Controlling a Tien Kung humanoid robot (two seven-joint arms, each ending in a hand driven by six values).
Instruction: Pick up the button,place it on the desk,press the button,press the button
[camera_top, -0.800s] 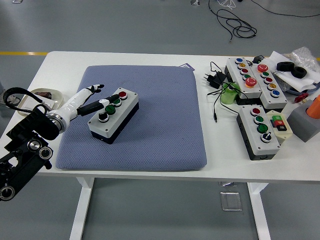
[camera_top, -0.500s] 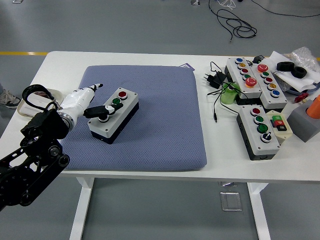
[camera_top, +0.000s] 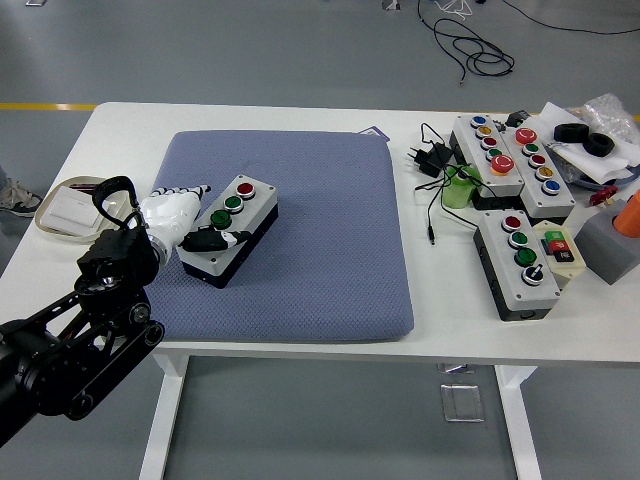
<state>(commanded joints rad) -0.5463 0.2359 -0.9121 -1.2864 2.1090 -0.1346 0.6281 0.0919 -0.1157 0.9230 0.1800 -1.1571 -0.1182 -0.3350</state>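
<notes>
The button box sits on the blue mat on the white table, toward the mat's left side. The left hand lies against the box's near left end, fingers loosely extended; a dark fingertip seems to rest over the nearest button, though contact is unclear.

A robotics lab or test workshop: a white height-adjustable table stands on a bare grey industrial floor with a yellow marking line at 10 o'clock, loose black cables at 1 o'clock, and several grey push-button control boxes crowded at 3 o'clock
</notes>
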